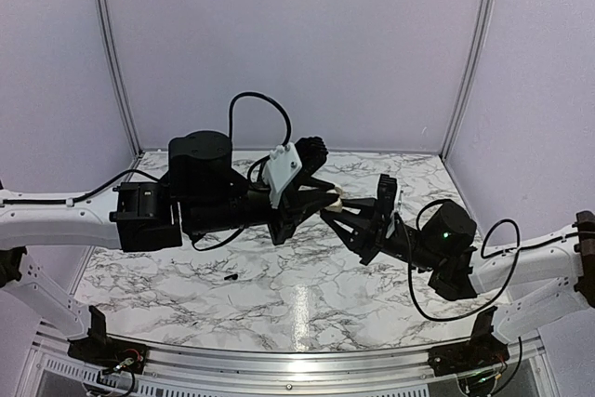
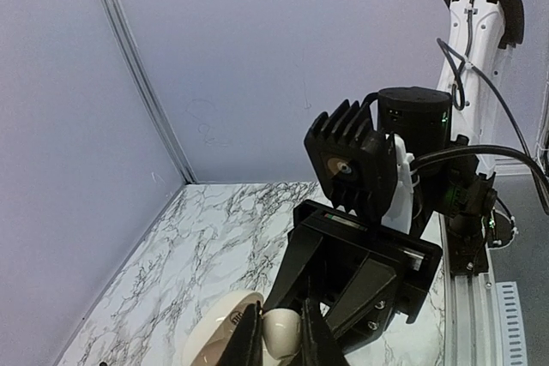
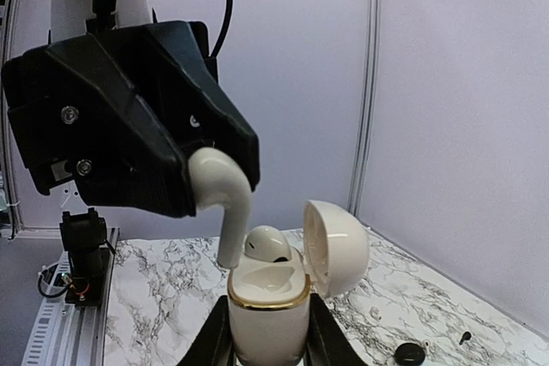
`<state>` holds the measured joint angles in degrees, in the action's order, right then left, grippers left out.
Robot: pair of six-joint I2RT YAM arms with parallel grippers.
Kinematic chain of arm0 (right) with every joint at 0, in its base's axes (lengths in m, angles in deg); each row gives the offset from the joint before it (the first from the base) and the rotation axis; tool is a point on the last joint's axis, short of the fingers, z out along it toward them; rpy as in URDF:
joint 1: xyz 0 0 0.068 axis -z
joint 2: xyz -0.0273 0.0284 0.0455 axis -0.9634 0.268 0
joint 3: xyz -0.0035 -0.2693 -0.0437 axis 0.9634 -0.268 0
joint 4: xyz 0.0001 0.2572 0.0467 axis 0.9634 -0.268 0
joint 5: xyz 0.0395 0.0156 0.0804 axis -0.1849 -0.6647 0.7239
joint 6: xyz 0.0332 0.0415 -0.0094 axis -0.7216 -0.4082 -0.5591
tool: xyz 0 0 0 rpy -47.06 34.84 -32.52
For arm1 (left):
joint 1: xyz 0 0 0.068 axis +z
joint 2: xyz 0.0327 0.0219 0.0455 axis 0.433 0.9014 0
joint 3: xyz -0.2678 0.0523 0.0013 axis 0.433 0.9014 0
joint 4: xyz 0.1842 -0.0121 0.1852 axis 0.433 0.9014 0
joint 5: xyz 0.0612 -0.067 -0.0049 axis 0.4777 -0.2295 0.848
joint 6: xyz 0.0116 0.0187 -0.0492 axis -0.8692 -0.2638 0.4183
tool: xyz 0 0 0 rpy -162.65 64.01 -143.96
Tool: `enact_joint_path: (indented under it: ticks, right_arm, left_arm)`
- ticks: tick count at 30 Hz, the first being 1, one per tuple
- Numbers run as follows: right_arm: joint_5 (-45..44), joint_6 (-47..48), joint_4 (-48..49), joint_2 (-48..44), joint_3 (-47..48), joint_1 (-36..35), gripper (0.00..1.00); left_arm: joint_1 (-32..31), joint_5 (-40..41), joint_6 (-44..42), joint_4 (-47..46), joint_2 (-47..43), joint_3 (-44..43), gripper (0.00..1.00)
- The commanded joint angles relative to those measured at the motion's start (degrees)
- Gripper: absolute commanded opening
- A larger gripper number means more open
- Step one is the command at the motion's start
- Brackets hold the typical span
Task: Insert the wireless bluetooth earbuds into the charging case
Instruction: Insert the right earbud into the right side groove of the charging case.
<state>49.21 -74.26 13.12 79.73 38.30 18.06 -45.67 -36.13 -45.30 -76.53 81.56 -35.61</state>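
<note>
My right gripper [image 3: 268, 336] is shut on the cream-white charging case [image 3: 266, 315] and holds it upright above the table. Its lid [image 3: 336, 246] is hinged open to the right. The earbuds here are cream-white, not black. One earbud [image 3: 268, 244] sits in the far socket. My left gripper [image 3: 196, 179] is shut on the other earbud [image 3: 225, 199], stem pointing down, its tip at the case's left rim by the empty socket. In the left wrist view the fingers [image 2: 302, 340] pinch that earbud [image 2: 281, 332] beside the case [image 2: 214, 336]. In the top view the grippers meet mid-table [image 1: 330, 204].
A small black round puck [image 3: 409, 353] and a tiny dark piece [image 3: 464, 337] lie on the marble table [image 3: 163, 297] to the right below the case. A small dark bit [image 1: 230, 277] lies on the table's near left part. Walls enclose three sides.
</note>
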Motion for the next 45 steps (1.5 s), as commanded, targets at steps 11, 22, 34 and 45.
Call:
enact_joint_path:
  ticks: [11, 22, 34, 45]
  right_arm:
    - [-1.1, -4.3, 8.3, 2.5, 2.7, -1.1, 0.0]
    - [-0.2, -5.2, 9.8, 4.4, 4.2, -1.5, 0.0]
    - [0.1, -5.4, 10.6, 3.9, 4.3, -1.7, 0.0]
    - [0.2, -5.4, 12.7, 1.9, 4.1, -1.7, 0.0]
  left_arm:
    - [-0.6, 3.1, -1.9, -3.5, 1.8, -2.8, 0.08]
    - [-0.7, 4.3, -2.2, -3.4, 2.0, -2.7, 0.08]
    - [-0.7, 7.0, -1.5, -3.1, 3.4, -2.5, 0.07]
    - [-0.7, 7.9, -0.4, -2.1, 2.3, -0.3, 0.15]
